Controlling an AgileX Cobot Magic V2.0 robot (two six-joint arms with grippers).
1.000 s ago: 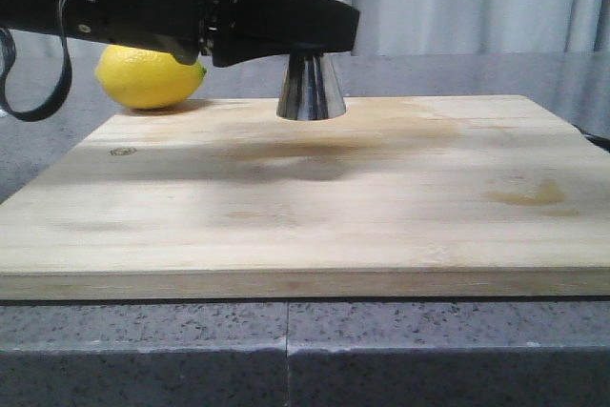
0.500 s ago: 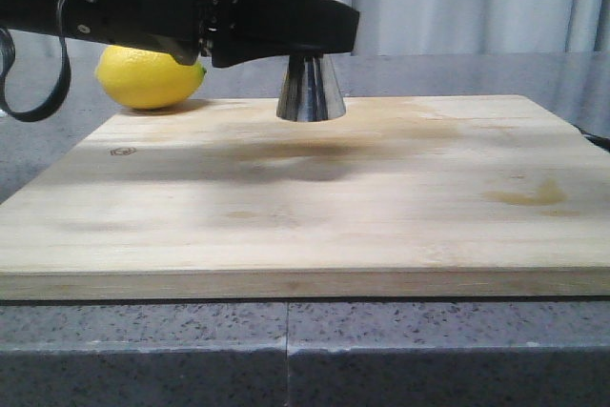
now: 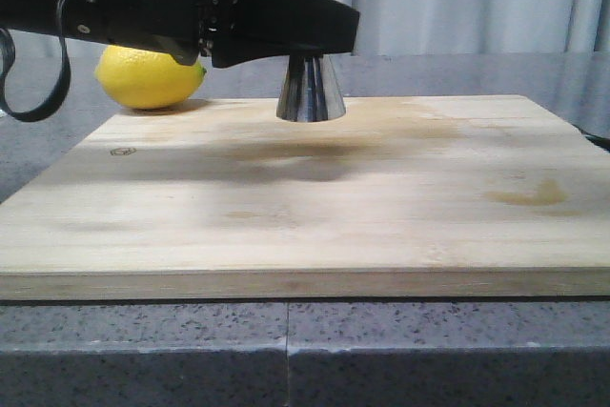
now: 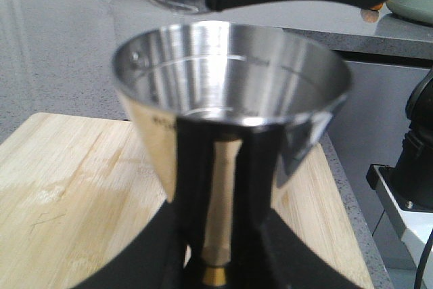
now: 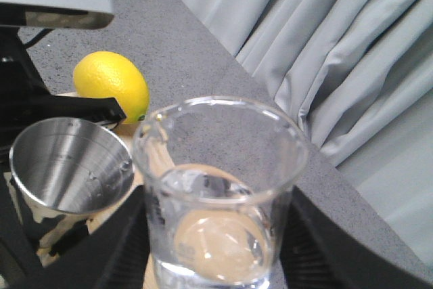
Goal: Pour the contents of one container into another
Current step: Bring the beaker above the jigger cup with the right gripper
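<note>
Two pincers, each clenched on one vessel: left pincer (image 4: 216, 262) grips jigger (image 4: 230, 120) at waist, upright above wooden board (image 3: 381, 207); right pincer (image 5: 213, 248) holds beaker (image 5: 220, 187) above jigger's rim. One lemon (image 3: 148, 76) at board's 11 o'clock, on desk (image 3: 534, 69). Left arm reaches level.

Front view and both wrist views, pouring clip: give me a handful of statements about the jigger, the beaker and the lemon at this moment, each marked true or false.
1. The jigger is held above the wooden board. True.
2. The left gripper is closed around the jigger's waist. True.
3. The beaker lies on its side on the board. False: the right gripper holds it, raised near the jigger's mouth.
4. The lemon sits inside the jigger. False: it rests behind the board's far left corner.
5. The jigger is brim-full. False: its upper cup looks almost empty, with only droplets visible.
</note>
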